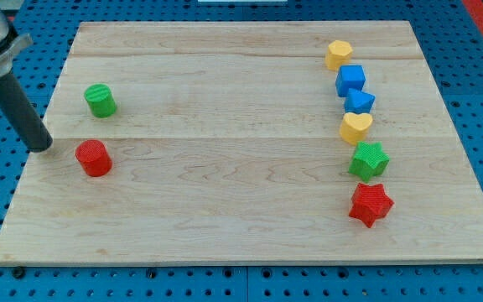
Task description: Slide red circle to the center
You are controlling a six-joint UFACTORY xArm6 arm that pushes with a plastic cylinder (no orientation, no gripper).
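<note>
The red circle (93,158) is a short red cylinder near the left edge of the wooden board (241,226). My tip (42,148) rests on the board just to the left of the red circle, a small gap apart from it. The dark rod slants up to the view's top left. A green circle (101,101) stands above the red circle, up and to the right of my tip.
A column of blocks runs down the view's right: a yellow hexagon (338,54), a blue cube (350,80), a blue block (360,102), a yellow heart (355,127), a green star (368,160) and a red star (370,204). Blue pegboard surrounds the board.
</note>
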